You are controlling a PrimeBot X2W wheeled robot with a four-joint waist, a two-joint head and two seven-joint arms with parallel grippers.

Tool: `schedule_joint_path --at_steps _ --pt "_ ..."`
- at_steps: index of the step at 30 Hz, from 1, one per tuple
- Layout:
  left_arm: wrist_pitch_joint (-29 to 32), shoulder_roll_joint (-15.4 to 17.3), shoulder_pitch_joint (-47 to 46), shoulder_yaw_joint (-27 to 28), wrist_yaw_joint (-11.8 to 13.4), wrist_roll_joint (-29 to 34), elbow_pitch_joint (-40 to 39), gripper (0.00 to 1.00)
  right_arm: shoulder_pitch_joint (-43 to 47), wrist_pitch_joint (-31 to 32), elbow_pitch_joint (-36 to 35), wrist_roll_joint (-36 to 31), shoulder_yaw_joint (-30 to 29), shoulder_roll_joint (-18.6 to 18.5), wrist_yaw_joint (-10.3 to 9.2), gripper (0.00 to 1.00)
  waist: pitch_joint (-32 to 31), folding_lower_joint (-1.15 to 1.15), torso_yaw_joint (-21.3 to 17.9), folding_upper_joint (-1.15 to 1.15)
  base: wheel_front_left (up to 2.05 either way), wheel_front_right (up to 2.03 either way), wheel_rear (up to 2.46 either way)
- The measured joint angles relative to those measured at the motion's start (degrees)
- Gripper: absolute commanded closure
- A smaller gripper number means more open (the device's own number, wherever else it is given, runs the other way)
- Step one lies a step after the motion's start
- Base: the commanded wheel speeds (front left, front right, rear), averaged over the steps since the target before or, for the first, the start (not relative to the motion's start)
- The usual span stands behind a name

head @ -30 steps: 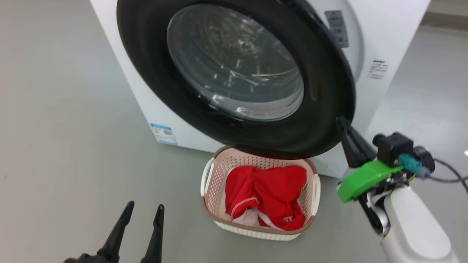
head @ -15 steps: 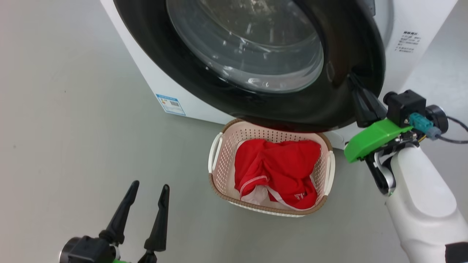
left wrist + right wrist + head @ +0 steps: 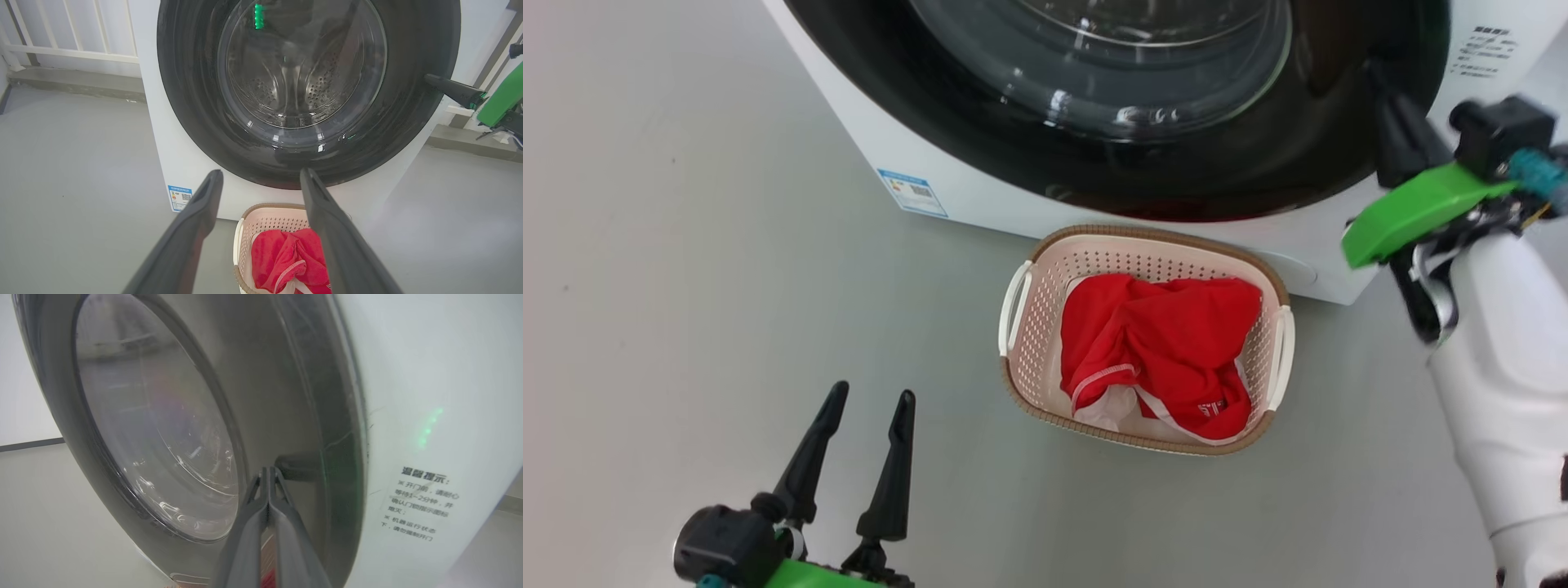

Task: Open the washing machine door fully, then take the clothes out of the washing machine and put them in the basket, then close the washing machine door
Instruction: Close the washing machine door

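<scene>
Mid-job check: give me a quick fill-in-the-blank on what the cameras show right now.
1. The clothes lying in the basket are ____ in colour.
2. The left end effector hovers over the floor with its fingers ____.
3. The right end effector is ____, its tips at the black rim of the washing machine door.
4. The basket stands on the floor in ____ of the washing machine.

Missing words: red; open; shut; front.
</scene>
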Motion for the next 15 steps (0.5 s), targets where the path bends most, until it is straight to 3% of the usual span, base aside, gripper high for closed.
schedule_joint_path --at_steps 6,15 --pt "0.00 -0.10 -1.29 -0.31 0.01 -2.00 0.23 0.00 -3.82 -0.60 2.42 0.57 0.31 0.09 1.01 1.00 1.45 0.00 0.72 0.00 0.00 0.00 0.00" --pt "0.00 -0.12 -1.53 -0.09 0.01 -2.97 0.64 0.00 -4.65 -0.58 2.87 1.78 0.62 0.88 1.05 1.00 0.93 0.00 -0.13 0.00 0.00 0.00 0.00"
